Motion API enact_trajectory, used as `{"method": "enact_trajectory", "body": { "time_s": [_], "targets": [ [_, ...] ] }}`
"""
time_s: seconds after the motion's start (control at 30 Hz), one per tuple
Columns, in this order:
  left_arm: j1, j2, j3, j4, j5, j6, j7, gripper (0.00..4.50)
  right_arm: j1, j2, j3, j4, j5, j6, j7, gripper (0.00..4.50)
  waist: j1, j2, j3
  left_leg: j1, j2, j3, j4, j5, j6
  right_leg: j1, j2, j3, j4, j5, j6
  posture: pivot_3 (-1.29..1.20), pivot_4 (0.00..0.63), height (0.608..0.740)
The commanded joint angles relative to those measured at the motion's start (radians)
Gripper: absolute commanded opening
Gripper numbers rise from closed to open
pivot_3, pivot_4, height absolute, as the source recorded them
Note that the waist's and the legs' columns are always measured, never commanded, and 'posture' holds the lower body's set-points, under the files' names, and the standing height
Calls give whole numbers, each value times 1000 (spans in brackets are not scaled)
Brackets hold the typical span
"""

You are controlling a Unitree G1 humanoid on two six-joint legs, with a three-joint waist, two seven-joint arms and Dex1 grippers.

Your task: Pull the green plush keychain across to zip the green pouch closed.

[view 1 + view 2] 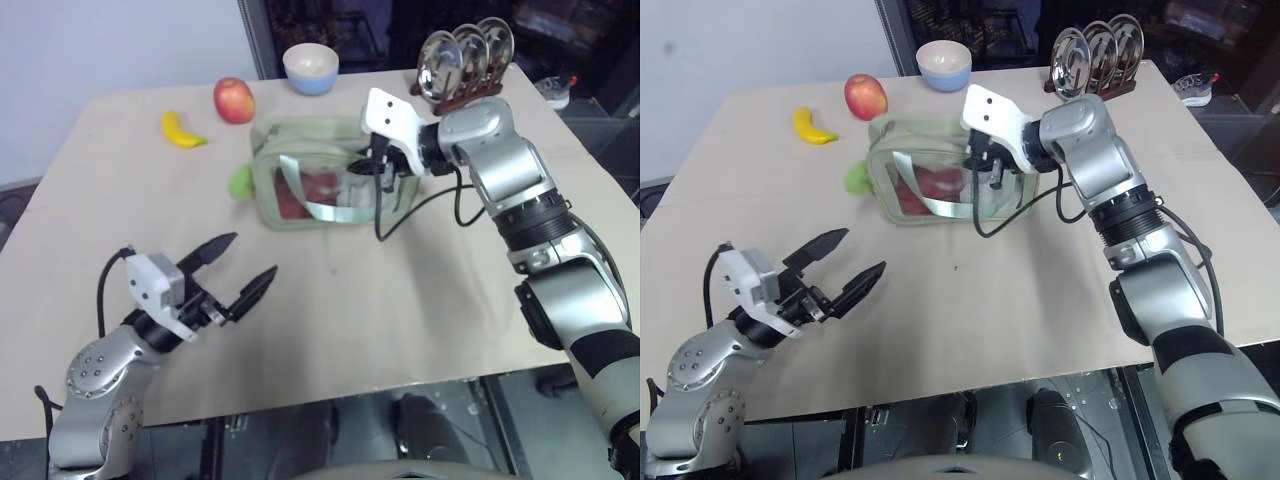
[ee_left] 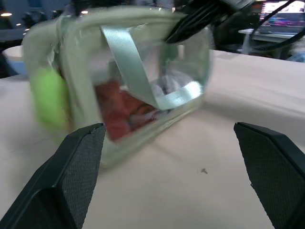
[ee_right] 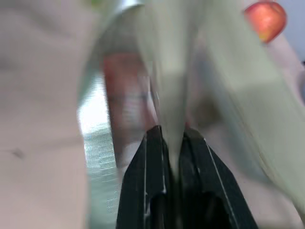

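Right gripper (image 3: 172,143) clenched on green pouch (image 1: 300,150) fabric at frame centre; left gripper (image 1: 240,268) released, lower left.

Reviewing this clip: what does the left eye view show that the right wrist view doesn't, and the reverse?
Left eye view alone: the banana, the bowl, the plate rack, the green plush keychain at the pouch's end, and the left gripper open, apart from the pouch. Right wrist view alone: the right gripper pinching a fold of pouch fabric between its fingers. Both: the green pouch, the apple and the table.
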Motion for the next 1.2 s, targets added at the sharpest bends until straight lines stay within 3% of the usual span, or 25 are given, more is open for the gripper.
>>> {"method": "enact_trajectory", "body": {
  "time_s": [0.03,0.17,0.37,0.57,0.97,1.07,1.2],
  "targets": [
    [-13,-4,71,35,-29,15,55,4500,-8,4,-34,-169,46,217,-35,38,1,0,0,0,0,0,0,0,0,0,0,0,0,0,0,0,150,740],
    [-60,5,122,97,-68,86,133,4500,52,-9,-4,-288,48,240,-65,38,3,0,0,-1,-1,-1,0,0,0,0,-1,-1,0,0,0,0,150,740],
    [-137,94,123,211,51,90,168,4500,176,-43,63,-405,14,109,-93,38,-1,-2,-1,-1,-1,-1,1,0,0,0,0,-1,1,0,0,0,150,740],
    [-212,136,44,278,168,45,154,4500,210,-61,79,-425,-4,55,-111,38,1,-2,-1,0,-1,-1,1,0,0,0,0,-1,1,0,0,0,150,740],
    [-390,114,-84,347,279,19,170,4500,225,-77,84,-428,-22,4,-126,38,-1,-2,-1,0,-2,-1,1,0,0,0,-1,-1,1,0,0,0,150,740],
    [-400,110,-107,346,301,7,168,3706,223,-77,82,-425,-21,5,-130,0,0,-2,-1,0,-2,-1,1,0,0,0,-1,-1,1,0,0,0,150,740],
    [-394,104,-93,331,289,7,167,1860,220,-74,81,-415,-24,1,-138,0,0,-2,-1,0,-2,-1,1,0,0,0,-1,-1,1,0,0,0,150,740]
  ]
}}
